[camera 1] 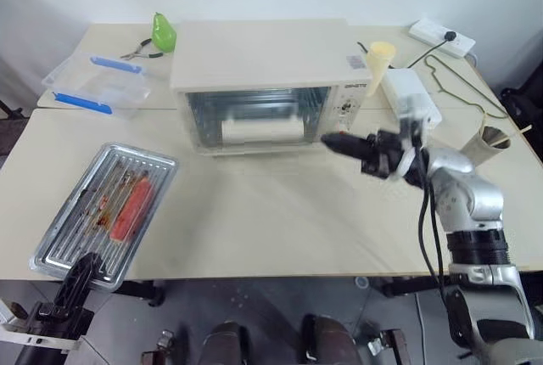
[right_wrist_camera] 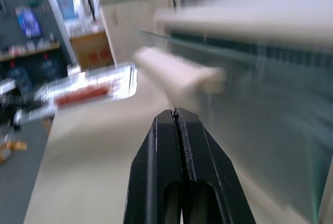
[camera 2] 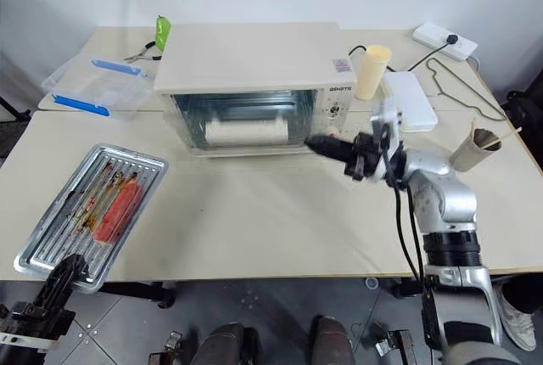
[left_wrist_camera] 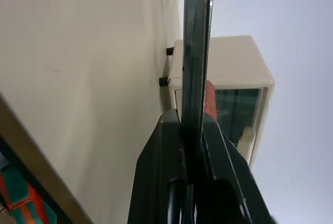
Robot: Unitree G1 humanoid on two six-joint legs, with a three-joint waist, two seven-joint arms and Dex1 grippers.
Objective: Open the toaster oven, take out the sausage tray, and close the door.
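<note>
Where the table (camera 1: pixel 280 221) runs out at its near-left edge: sausage tray (camera 1: pixel 106 212) held up off the table, near corner jutting past the rim.
Left gripper (camera 1: pixel 82 270): clamped on that near tray rim, fingers pinching the metal edge-on.
Toaster oven (camera 1: pixel 267 85): mid-table toward the back, door (camera 1: pixel 254 119) partly open, leaning out, bar handle across the glass.
Right gripper (camera 1: pixel 333 141): fingers pressed together, holding nothing, just off the door's right end, pointing left.
Open room: broad bare table between tray and oven front.
Hard to make out: right wrist view blurred; oven interior dim behind glass.
Cut off: left arm below the table edge.
</note>
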